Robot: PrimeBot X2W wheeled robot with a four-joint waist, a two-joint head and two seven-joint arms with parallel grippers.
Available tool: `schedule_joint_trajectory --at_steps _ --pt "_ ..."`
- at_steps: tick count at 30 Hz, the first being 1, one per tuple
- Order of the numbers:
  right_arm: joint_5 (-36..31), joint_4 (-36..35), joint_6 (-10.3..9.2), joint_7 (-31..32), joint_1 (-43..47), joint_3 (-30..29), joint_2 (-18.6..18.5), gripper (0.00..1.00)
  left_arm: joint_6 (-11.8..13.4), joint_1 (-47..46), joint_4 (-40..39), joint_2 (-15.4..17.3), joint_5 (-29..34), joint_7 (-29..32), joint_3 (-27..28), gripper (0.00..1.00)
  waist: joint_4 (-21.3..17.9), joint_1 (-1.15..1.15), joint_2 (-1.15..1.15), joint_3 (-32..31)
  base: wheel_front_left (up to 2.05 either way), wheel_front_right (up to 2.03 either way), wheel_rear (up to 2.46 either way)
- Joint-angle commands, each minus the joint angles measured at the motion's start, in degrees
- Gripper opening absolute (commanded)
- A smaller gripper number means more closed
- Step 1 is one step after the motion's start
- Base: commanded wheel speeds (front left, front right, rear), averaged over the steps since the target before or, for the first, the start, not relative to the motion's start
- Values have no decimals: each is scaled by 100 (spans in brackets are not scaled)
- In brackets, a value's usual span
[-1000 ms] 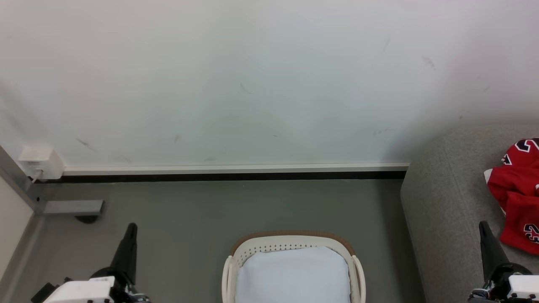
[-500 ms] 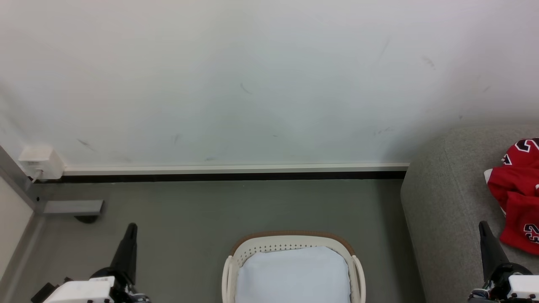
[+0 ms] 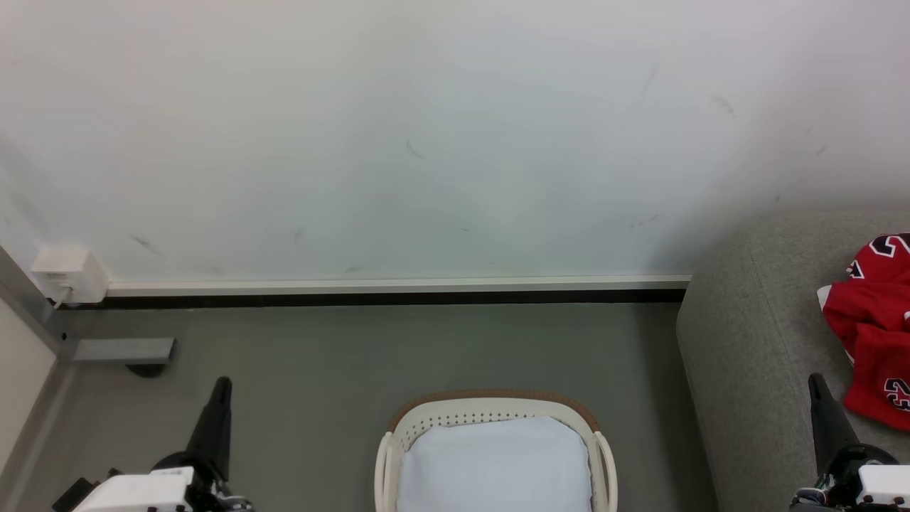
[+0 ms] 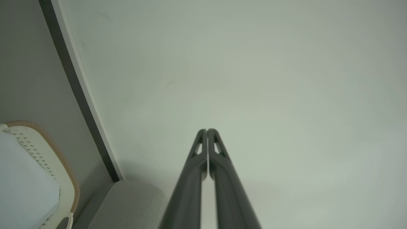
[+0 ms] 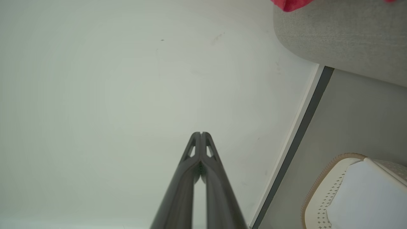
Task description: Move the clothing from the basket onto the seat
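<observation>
The cream basket [image 3: 494, 411] with a brown rim stands on the floor at the bottom centre of the head view, with a white cloth lying in it. Red clothing [image 3: 876, 327] with black-and-white numerals lies on the grey seat [image 3: 753, 341] at the right edge. My left gripper [image 3: 222, 384] is shut and points up at the lower left, well apart from the basket. At the lower right my right gripper [image 3: 813, 379] is shut over the seat's front, just left of the clothing. In the wrist views both grippers [image 4: 206, 130] [image 5: 200, 133] have fingers pressed together with nothing between them.
A white wall [image 3: 426, 142] with a baseboard [image 3: 398, 288] runs behind the basket. A white socket box [image 3: 67, 274] and a grey metal foot [image 3: 121, 350] sit at the far left. Grey floor [image 3: 426, 348] lies between the basket and wall.
</observation>
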Motion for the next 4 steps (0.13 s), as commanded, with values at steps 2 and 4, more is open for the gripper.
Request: schedule_joint_trajectory --at_steps 2,4 --pt "-39 -22 -12 -2 -24 -26 12 0 -10 -35 -22 41 -69 27 9 0 0 0 0 0 0 0 0" --pt "-40 -22 -12 -2 -24 -27 12 0 -10 -35 -22 41 -69 27 9 0 0 0 0 0 0 0 0"
